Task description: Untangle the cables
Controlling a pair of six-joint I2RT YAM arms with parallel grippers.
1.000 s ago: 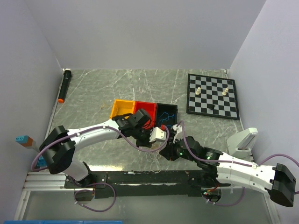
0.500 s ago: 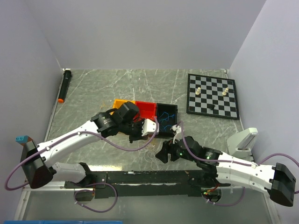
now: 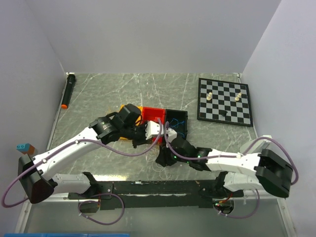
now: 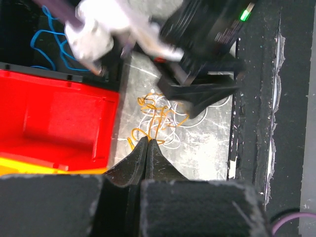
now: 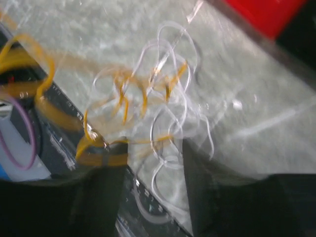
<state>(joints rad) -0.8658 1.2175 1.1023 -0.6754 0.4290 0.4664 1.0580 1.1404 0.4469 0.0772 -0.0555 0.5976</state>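
Observation:
A tangle of thin yellow cable (image 4: pixel 158 116) and white cable (image 4: pixel 170 144) lies on the marble table just in front of the bins, faint in the top view (image 3: pixel 160 169). My left gripper (image 4: pixel 148 140) (image 3: pixel 143 144) is shut, its tips pinching a strand of the yellow cable well above the table. My right gripper (image 5: pixel 150 148) (image 3: pixel 160 161) is open right over the tangle. White cable (image 5: pixel 164 161) lies between its fingers and yellow cable (image 5: pixel 123 106) drapes over its left finger. A blue cable (image 4: pixel 47 37) (image 3: pixel 176 123) lies in the black bin.
Yellow (image 3: pixel 139 109), red (image 3: pixel 154 114) and black (image 3: pixel 186 129) bins stand in a row behind the tangle. A chessboard (image 3: pixel 224 101) with a few pieces is at back right, and a black marker (image 3: pixel 68 90) at far left. A black rail (image 3: pixel 158 186) runs along the near edge.
My right gripper has swung left and now hangs over the tangle. My left arm has stretched out, and its gripper has shifted slightly left in front of the red bin.

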